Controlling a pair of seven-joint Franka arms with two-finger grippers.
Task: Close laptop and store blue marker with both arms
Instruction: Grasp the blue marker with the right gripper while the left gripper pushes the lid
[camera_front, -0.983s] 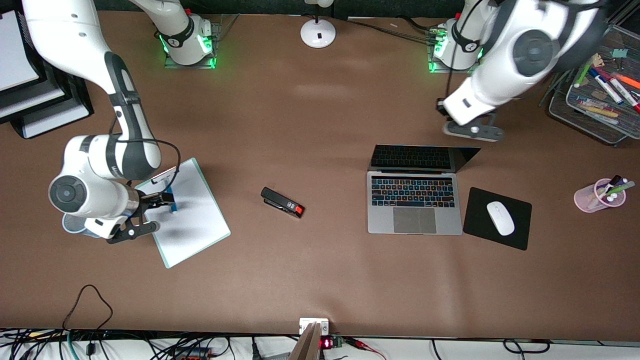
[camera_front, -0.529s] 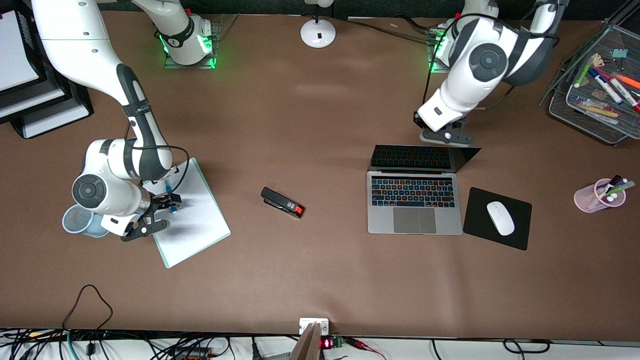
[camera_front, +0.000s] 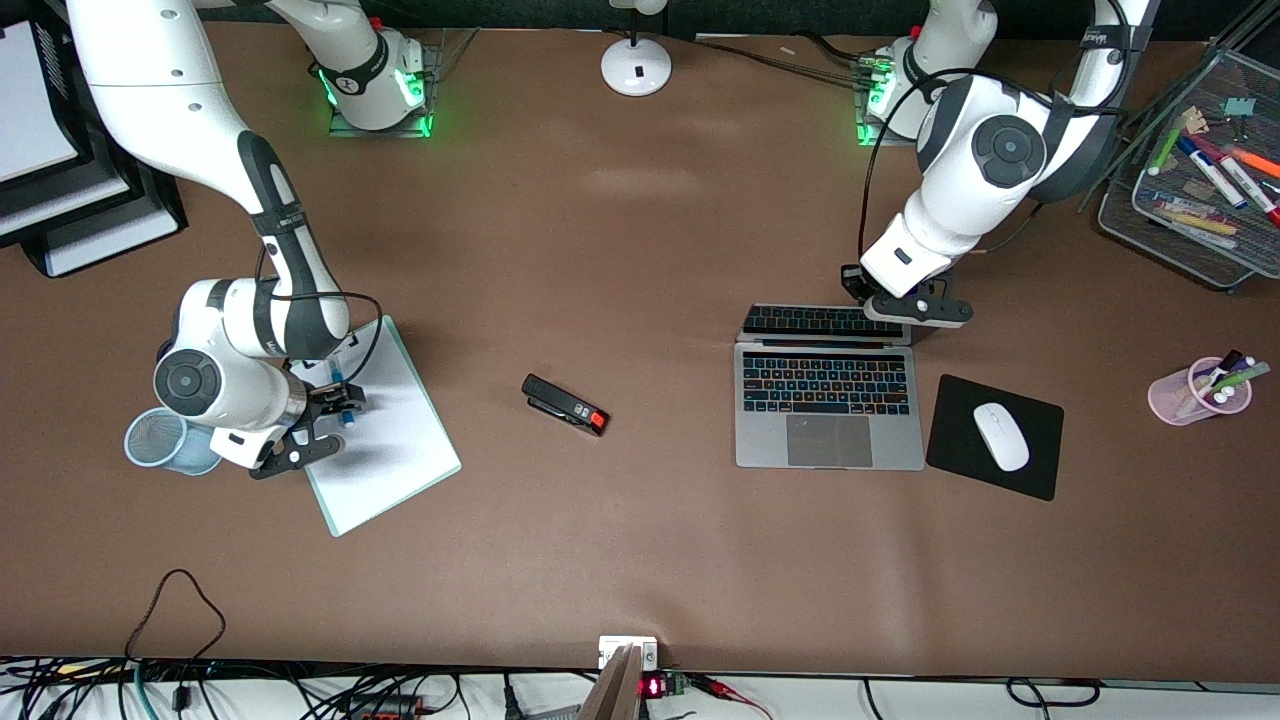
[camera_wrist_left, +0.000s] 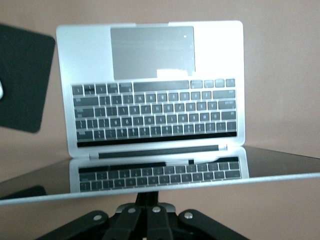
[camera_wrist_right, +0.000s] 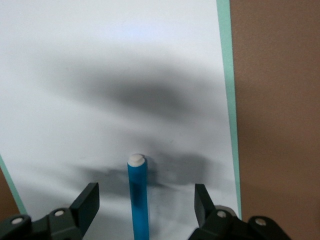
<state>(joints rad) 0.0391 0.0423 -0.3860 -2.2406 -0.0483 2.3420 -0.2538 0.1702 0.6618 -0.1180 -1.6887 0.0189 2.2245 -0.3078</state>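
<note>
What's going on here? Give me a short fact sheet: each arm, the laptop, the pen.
left gripper: shut, pressing on the top edge of the lid
laptop: lid still upright, not yet closed
right gripper: open, fingers on either side of the marker, not gripping
blue marker: lying on the clipboard
mesh cup: beside the clipboard, toward the right arm's end

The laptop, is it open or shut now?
Open: the laptop shows its lit keyboard, the lid still upright, the left hand against it.
</note>
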